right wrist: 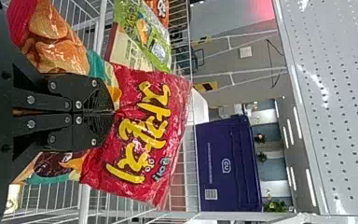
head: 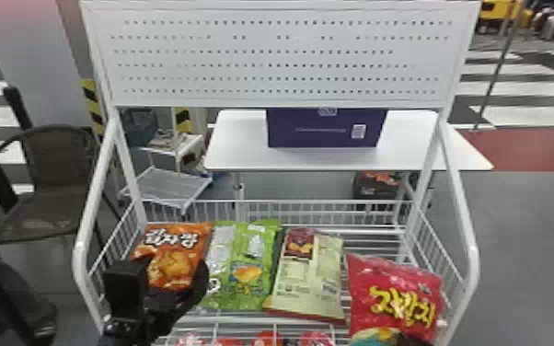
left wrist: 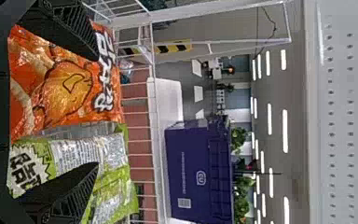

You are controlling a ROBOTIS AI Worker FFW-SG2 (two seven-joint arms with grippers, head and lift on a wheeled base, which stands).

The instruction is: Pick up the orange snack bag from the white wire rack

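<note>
1. Head view: the left gripper (head: pixel 168 271) stands at the near end of the orange bag (head: pixel 172 267), fingers spread wide with the bag between them; whether they touch it, I can't tell. The orange bag lies leftmost on the rack (head: pixel 473 257), beside the green bag (head: pixel 255 248); then come the cream bag (head: pixel 313 280) and the red bag (head: pixel 395 294), with the right gripper (head: pixel 405 341) at the red one's near end. Behind are a table (head: pixel 239 152) with a purple box (head: pixel 326 131), and a chair (head: pixel 46 202) to the left; wire walls edge the bags on both sides and at the back, and an opening runs between the back wall and the panel (head: pixel 280 53) above.

2. Left wrist view: the fingers stand well apart, one over the orange bag's outer side, the other over the green bag; the orange bag's middle faces the gap.

3. Right wrist view: the fingers are together, pinching the red bag; the orange bag lies well apart, past the green one.
</note>
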